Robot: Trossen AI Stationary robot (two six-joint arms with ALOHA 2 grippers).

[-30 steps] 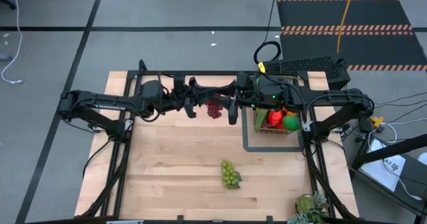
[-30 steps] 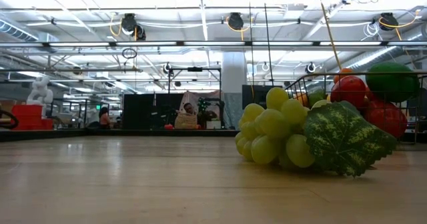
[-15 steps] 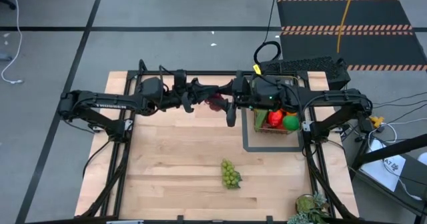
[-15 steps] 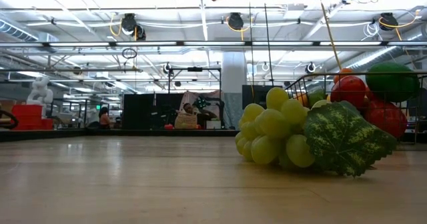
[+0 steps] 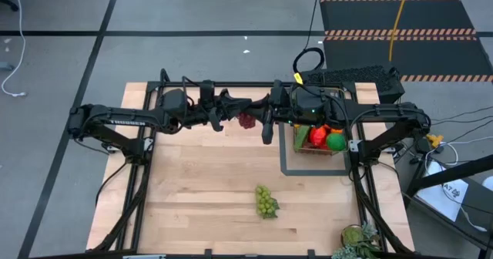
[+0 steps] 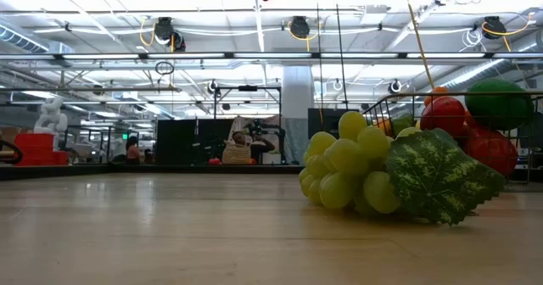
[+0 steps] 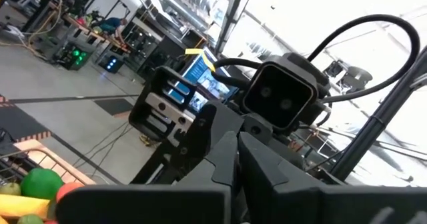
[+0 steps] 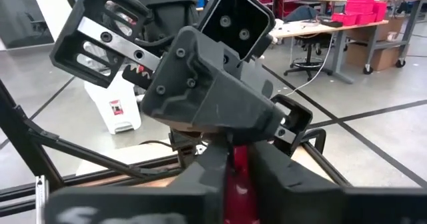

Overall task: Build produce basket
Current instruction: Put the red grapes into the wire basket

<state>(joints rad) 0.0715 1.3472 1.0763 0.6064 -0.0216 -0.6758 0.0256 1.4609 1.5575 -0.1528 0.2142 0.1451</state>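
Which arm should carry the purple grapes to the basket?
Probably right. Both grippers meet at the purple grapes, but the right gripper sits beside the basket, while the left gripper reaches from the far side.

You've got purple grapes (image 5: 246,120) hanging high between the two arms, green grapes (image 5: 266,201) with a leaf lying mid-table, and the wire basket (image 5: 296,147) at right holding a red apple (image 5: 316,137), a lime (image 5: 336,142) and more.
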